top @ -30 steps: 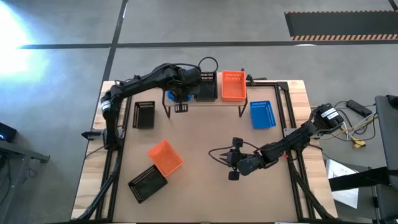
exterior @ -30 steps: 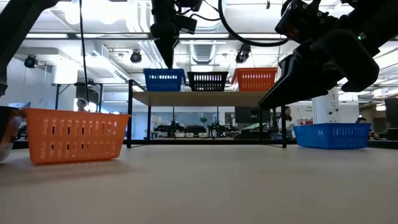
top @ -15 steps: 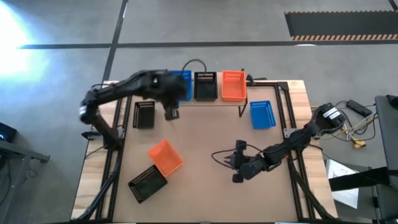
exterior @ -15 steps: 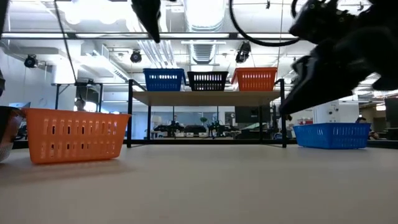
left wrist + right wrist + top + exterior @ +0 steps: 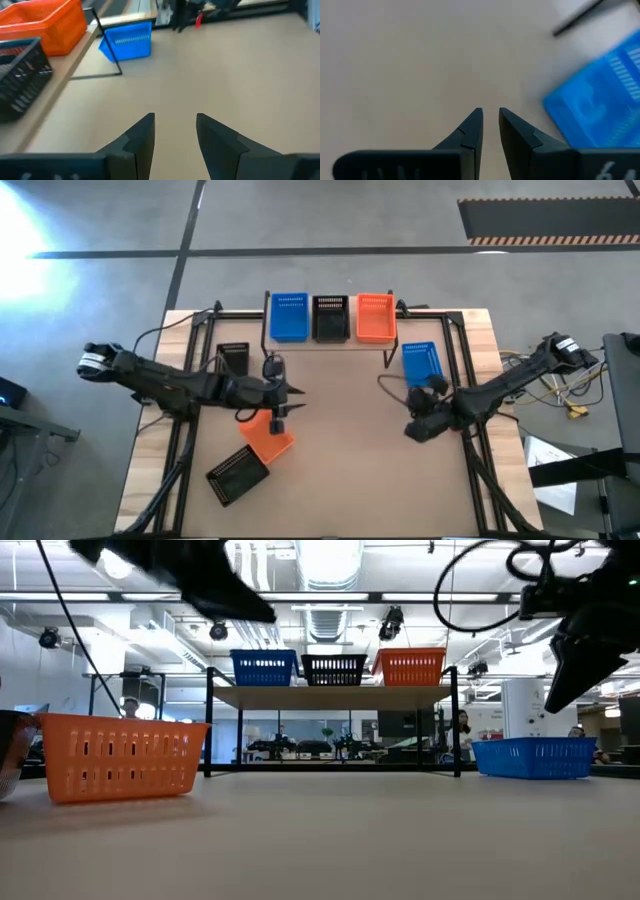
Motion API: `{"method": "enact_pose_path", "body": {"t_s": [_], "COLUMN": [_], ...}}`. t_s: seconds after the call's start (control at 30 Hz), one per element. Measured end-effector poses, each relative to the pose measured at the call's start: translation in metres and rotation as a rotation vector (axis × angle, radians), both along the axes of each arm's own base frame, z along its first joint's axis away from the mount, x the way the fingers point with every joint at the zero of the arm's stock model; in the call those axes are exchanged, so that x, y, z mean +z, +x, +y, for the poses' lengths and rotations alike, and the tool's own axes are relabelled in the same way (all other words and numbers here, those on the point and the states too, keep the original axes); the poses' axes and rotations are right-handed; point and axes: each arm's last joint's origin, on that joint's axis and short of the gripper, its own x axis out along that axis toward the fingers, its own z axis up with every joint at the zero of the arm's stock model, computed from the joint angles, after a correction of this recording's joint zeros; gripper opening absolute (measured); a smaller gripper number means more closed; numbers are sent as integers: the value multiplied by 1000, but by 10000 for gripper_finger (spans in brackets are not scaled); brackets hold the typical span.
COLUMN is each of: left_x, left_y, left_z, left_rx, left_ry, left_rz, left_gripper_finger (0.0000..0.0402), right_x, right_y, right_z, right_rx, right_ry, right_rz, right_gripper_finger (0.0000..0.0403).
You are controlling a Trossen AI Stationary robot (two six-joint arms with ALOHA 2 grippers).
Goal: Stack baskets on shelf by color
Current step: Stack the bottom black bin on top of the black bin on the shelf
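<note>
Shelf [image 5: 330, 343] now clear of left end effector [image 5: 283, 402]

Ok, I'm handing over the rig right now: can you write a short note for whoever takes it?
Left gripper: open, empty, above the loose orange basket.
Right gripper: narrow gap, holds nothing, near the loose blue basket.
Done: one blue basket, one black basket and one orange basket sit on the shelf.
Left: the loose orange and blue ones, plus two black baskets on the table.
</note>
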Motion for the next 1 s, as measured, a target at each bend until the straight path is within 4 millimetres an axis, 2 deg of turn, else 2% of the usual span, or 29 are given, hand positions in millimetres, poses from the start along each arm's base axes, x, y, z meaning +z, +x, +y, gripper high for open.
{"method": "enact_pose_path", "body": {"t_s": [0.1, 0.2, 0.37, 0.5, 0.63, 0.77, 0.87, 1.0], "left_x": [-21, -30, -21, -20, -4, 9, 7, -4], "left_y": [-6, -10, -23, -44, -65, -82, -94, -105], "left_z": [0, 1, -5, -18, -50, -100, -139, -179], "left_rx": [0, 11, 41, 109, 94, -47, -170, -232], "left_ry": [-2, -16, -63, -138, -213, -185, -143, -132], "left_rz": [-11, 33, 192, 378, 508, 642, 790, 1064], "left_gripper_finger": [129, 129, 129, 129, 129, 129, 129, 129], "right_x": [5, 7, 6, -3, -15, -27, -34, -39], "right_y": [-2, 10, 55, 94, 119, 135, 140, 141], "right_z": [-16, -26, -19, -8, 0, 5, 9, 13], "right_rx": [-33, 18, 243, 423, 527, 559, 586, 608], "right_ry": [35, 60, 101, 92, 56, 36, 24, 18], "right_rz": [26, -15, -245, -423, -433, -375, -348, -330], "right_gripper_finger": [54, 57, 84, 114, 138, 149, 149, 140]}}
